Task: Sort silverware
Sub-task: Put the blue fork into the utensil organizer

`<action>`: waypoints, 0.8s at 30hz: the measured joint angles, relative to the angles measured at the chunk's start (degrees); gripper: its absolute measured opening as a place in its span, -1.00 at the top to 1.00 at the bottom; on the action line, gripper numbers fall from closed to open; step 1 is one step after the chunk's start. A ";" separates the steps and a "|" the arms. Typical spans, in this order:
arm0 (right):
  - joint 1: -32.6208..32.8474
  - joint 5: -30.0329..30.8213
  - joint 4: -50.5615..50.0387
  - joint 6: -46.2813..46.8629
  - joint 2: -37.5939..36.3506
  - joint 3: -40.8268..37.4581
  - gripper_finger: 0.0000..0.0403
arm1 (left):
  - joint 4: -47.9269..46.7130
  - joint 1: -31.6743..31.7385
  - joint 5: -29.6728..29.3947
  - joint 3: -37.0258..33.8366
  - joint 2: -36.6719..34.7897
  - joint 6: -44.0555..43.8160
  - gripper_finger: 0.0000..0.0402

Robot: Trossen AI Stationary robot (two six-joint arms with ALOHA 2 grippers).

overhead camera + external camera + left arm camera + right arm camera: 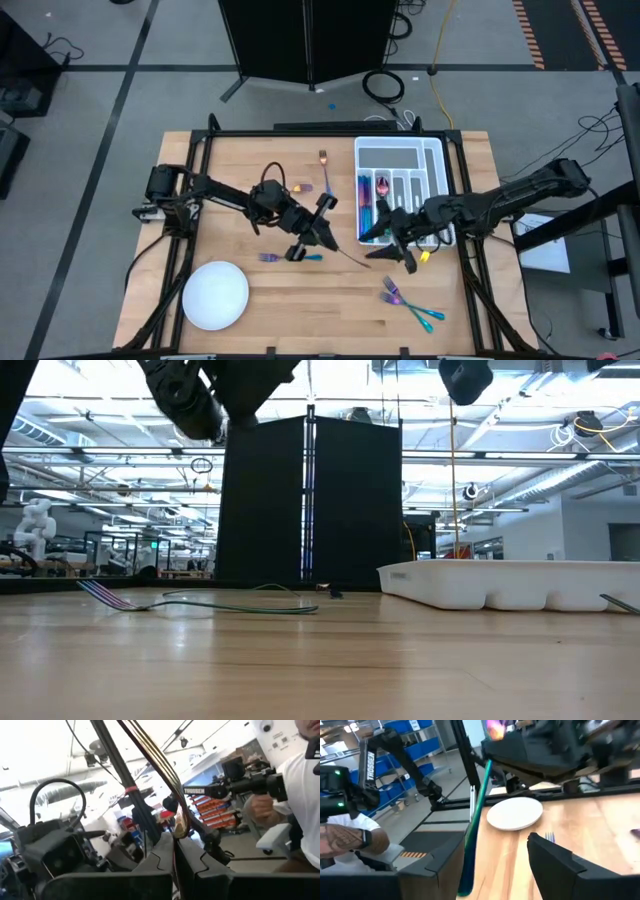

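My left gripper is shut on a slim iridescent piece of silverware above the table's middle. The piece reaches toward the table's right, and its teal end stands between the fingers of my open right gripper. More silverware lies loose on the wood: a fork near the far edge, one beside the left arm, and a few near the front right. Others lie in the white divided tray. My left gripper pinches one end of the piece between its two fingers. The fingers come about level from the table's left. The piece runs on beyond the fingertips, lifted clear of the table. My right gripper: whether a finger still touches the teal end, I cannot tell.
A round white plate sits at the front left. The tray stands at the far right, just behind my right gripper. A fork lies flat on the wood in the low view. A person stands beyond the table in the wrist views.
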 joint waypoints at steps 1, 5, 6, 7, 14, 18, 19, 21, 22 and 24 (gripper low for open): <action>0.00 -0.40 0.99 0.17 1.19 0.00 -0.01 | -1.43 -0.03 0.04 0.67 0.00 0.59 1.00; -0.04 -2.96 5.46 0.93 5.60 0.00 0.00 | -7.67 -0.07 0.22 2.81 0.02 2.73 1.00; -0.07 -3.07 6.20 1.14 6.36 0.00 0.00 | -8.99 -0.07 0.22 3.44 0.02 2.82 1.00; -0.07 -3.21 6.58 1.23 7.15 -0.01 0.00 | -10.28 -0.07 0.23 4.01 0.00 2.84 1.00; -0.46 -9.12 10.98 -0.07 9.79 -0.02 0.00 | -13.09 -0.44 2.14 5.03 0.02 4.06 1.00; -0.51 -10.48 12.16 -0.80 10.41 -0.02 0.07 | -13.12 -0.38 2.14 5.05 0.02 4.12 1.00; -0.52 -10.46 12.20 -0.96 10.41 -0.02 0.11 | -13.12 -0.37 2.12 5.05 0.02 4.15 1.00; -0.59 -10.44 12.52 -1.08 10.41 -0.02 0.22 | -13.18 -0.37 2.12 5.05 0.01 4.39 1.00; -0.59 -10.42 12.81 -1.10 10.43 -0.02 0.29 | -13.19 -0.39 2.03 5.05 0.01 4.37 1.00; -0.59 -10.42 13.51 -1.12 10.43 -0.02 0.42 | -13.48 -0.40 1.88 5.05 0.02 4.45 1.00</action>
